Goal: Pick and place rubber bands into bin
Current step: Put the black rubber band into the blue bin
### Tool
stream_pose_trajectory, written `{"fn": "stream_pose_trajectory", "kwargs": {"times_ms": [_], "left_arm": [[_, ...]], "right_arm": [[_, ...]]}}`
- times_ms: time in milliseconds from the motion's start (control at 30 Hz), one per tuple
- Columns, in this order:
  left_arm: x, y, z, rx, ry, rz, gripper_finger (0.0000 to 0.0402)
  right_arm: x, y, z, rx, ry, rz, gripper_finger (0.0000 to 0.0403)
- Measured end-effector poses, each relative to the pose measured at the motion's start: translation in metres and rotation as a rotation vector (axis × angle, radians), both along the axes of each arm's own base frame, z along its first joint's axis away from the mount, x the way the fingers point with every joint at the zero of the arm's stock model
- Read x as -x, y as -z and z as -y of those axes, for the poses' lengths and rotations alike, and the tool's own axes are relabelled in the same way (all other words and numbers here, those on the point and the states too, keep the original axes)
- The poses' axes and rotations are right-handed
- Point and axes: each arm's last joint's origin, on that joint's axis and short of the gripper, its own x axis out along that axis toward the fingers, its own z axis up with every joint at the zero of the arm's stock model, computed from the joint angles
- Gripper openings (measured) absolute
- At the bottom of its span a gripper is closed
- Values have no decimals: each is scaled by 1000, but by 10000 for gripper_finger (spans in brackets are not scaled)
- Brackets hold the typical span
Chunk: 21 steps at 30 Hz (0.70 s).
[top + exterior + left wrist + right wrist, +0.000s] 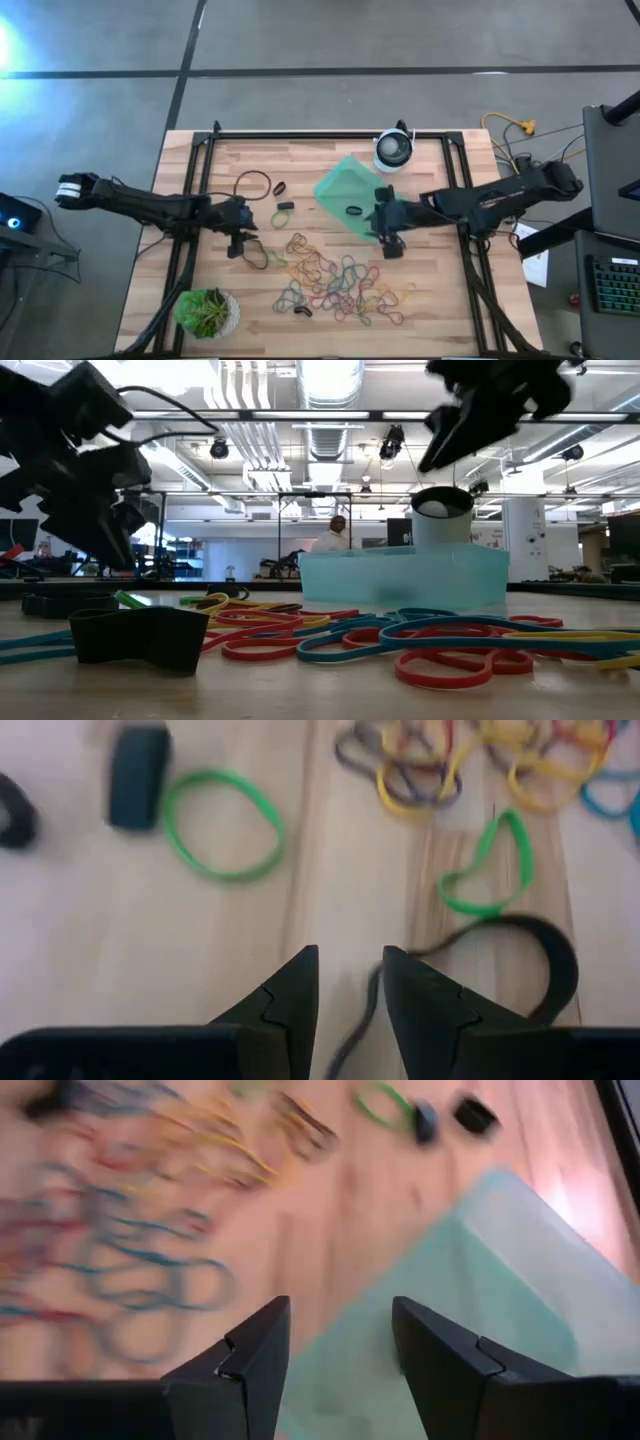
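The rubber bands point(335, 280) lie in a loose many-coloured pile on the table's near middle, and they show close up in the low view point(400, 640). One black band point(353, 210) lies inside the bin point(350, 195), a mint-green tray sitting cornerwise on the table. My left gripper point(238, 243) is open and hovers left of the pile. Between its fingers point(350, 960) a strand of a large black band point(545, 955) lies on the wood. A green band point(222, 825) lies ahead of it. My right gripper point(390, 243) is open and hangs over the bin's near edge point(480, 1280).
A round white-and-black device point(394, 150) stands at the bin's far side. A potted plant point(207, 312) sits at the near left corner. Small black bands point(280, 188) and a thin black loop point(252, 183) lie far left of the pile. Black frame rails point(195, 200) flank the table.
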Motion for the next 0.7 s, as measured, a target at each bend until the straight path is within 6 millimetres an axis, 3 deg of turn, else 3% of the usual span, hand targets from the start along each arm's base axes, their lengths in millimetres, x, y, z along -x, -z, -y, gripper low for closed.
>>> {"fn": "stream_pose_trajectory", "kwargs": {"times_ms": [267, 467, 567, 700], "left_arm": [[-20, 13, 3, 38, 44, -187, 97], [-30, 23, 4, 32, 44, -287, 95], [-33, 28, 4, 30, 42, -329, 74], [-36, 32, 5, 48, 52, -364, 15]], "right_arm": [[32, -35, -51, -75, -221, 199, 171], [54, -48, -82, -84, -347, 293, 171], [62, -47, -96, -43, -353, 309, 171], [73, -42, -114, -15, -360, 307, 171]]}}
